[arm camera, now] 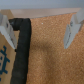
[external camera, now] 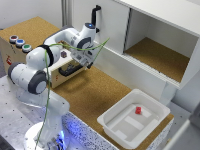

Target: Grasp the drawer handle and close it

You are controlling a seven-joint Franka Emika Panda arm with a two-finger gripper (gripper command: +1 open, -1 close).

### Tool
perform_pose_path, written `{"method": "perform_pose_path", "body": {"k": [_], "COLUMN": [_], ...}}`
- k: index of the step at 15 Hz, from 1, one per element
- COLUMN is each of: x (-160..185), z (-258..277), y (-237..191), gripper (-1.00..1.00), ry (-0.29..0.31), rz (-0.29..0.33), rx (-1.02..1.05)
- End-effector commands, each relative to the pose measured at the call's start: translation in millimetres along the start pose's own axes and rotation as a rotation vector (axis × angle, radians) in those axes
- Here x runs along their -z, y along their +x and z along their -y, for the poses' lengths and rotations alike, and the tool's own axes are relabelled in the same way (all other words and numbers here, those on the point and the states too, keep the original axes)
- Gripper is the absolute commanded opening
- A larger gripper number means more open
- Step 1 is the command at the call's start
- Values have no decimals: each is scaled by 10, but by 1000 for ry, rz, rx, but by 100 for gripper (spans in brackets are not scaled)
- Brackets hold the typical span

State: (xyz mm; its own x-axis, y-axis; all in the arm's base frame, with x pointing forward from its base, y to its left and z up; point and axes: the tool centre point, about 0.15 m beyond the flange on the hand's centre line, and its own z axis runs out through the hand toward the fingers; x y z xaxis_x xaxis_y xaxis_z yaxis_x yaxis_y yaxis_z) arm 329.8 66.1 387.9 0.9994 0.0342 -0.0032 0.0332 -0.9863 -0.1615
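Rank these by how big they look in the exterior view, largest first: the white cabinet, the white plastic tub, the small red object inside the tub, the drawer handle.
1. White cabinet
2. White plastic tub
3. Drawer handle, partly hidden by the arm, so its full length is unsure
4. Small red object

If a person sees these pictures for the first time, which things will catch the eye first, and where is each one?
The big white robot arm fills the exterior view's left, bent over a wooden box with red, blue and green buttons. Its gripper hangs in front of the pale drawer; in the wrist view the fingers stand apart, the black drawer handle beside one of them. Toward the exterior view's lower right sits a white tub holding a small red object.
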Motion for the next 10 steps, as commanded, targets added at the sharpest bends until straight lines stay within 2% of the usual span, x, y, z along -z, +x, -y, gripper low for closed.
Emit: {"method": "perform_pose_path", "body": {"k": [1, 3, 4, 5, 10], "x": [-304, -395, -470, -500, -708], "z": [-133, -189, -199, -184, 49], "y": [70, 133, 167, 172, 173], "gripper": [-100, -100, -100, -100, -100], "ry": [-27, -22, -25, -35, 3], "rz": [-67, -62, -34, -42, -19], "rx": [-27, -28, -25, -16, -6]}}
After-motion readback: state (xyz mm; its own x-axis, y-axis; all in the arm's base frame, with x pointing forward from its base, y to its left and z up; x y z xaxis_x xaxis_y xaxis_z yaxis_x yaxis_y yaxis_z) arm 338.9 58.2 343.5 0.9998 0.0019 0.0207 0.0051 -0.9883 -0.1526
